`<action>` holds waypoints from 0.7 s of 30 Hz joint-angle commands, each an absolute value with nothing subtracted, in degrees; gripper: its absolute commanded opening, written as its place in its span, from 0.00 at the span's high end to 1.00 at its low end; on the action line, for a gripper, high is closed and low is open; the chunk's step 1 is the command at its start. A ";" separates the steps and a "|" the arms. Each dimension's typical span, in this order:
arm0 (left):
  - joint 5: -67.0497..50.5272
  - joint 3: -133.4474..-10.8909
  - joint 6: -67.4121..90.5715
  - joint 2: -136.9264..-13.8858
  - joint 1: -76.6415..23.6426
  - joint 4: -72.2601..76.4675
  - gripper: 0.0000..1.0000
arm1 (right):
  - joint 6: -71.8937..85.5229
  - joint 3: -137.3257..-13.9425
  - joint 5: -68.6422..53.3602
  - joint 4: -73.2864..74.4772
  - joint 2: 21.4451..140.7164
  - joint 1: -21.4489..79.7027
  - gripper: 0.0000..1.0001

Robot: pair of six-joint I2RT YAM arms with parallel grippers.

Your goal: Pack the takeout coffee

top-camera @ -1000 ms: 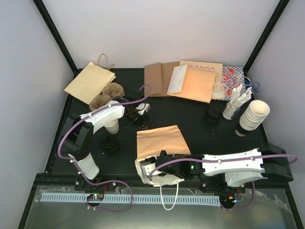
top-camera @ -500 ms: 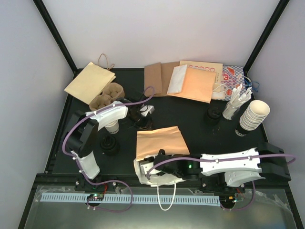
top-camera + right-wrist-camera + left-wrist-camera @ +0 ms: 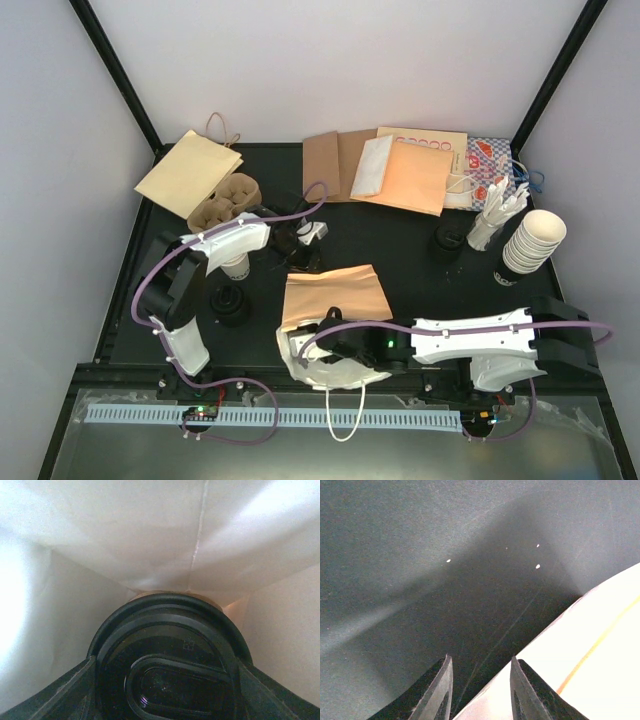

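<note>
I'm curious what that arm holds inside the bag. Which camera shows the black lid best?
The right wrist view: the black lid fills its lower half, inside the white bag. The top view hides it behind the right gripper in the bag's mouth. The left wrist view shows none of it.

— Looks like a robot lab test cell: plain white walls [image 3: 350, 60], black frame posts [image 3: 115, 75] running to the upper corners.
— Agreed. Black table [image 3: 400, 250], robot arms [image 3: 480, 340] bolted at the bottom edge, takeout supplies laid out: paper bags [image 3: 415, 175] upper centre, stacked cups [image 3: 535, 240] at right.
</note>
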State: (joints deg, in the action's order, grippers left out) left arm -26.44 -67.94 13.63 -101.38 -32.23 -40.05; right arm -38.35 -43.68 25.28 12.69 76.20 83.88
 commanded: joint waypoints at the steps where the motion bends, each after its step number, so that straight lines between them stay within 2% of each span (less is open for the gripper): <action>1: -29.28 -67.52 12.46 -102.39 -33.89 -42.03 0.68 | -36.47 -43.99 23.78 14.37 78.23 82.64 0.54; 8: -29.51 -66.90 12.22 -102.96 -34.62 -42.63 0.75 | -35.57 -43.68 23.12 16.21 79.54 81.75 0.54; 21: -29.71 -66.80 12.01 -103.18 -35.06 -43.21 0.78 | -35.31 -45.63 23.89 20.71 83.37 81.24 0.55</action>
State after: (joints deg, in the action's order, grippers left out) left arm -27.51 -67.88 13.43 -102.00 -33.52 -40.10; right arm -36.93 -46.57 25.10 13.98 80.73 82.83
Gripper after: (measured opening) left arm 0.226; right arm 0.684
